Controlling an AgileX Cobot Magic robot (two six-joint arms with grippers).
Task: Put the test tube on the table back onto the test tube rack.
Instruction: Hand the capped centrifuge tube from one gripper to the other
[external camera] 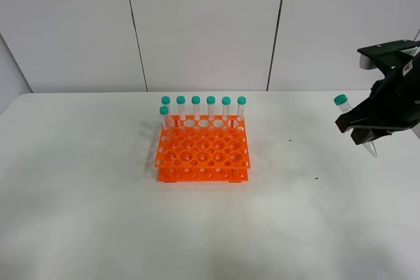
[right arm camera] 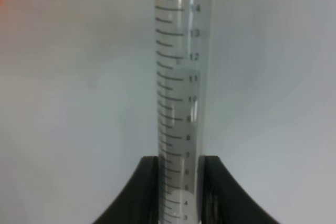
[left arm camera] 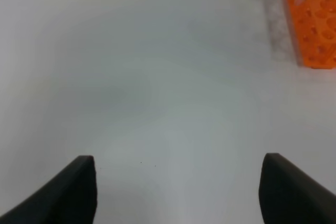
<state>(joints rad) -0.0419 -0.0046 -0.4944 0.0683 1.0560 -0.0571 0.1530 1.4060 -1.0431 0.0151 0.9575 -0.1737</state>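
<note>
My right gripper (external camera: 363, 130) is shut on a clear test tube (external camera: 343, 105) with a teal cap and holds it tilted above the white table (external camera: 79, 214), far right of the orange rack (external camera: 203, 150). The tube's conical tip pokes out below the jaws. In the right wrist view the tube (right arm camera: 181, 103) with its graduation marks stands clamped between the black fingers (right arm camera: 136, 192). Several capped tubes (external camera: 203, 109) stand in the rack's back row. My left gripper (left arm camera: 178, 190) is open and empty over bare table; the rack's corner (left arm camera: 314, 24) shows in its view.
White wall panels stand behind the table. A few small dark specks (external camera: 316, 178) lie on the tabletop right of the rack. The left arm is out of the high view.
</note>
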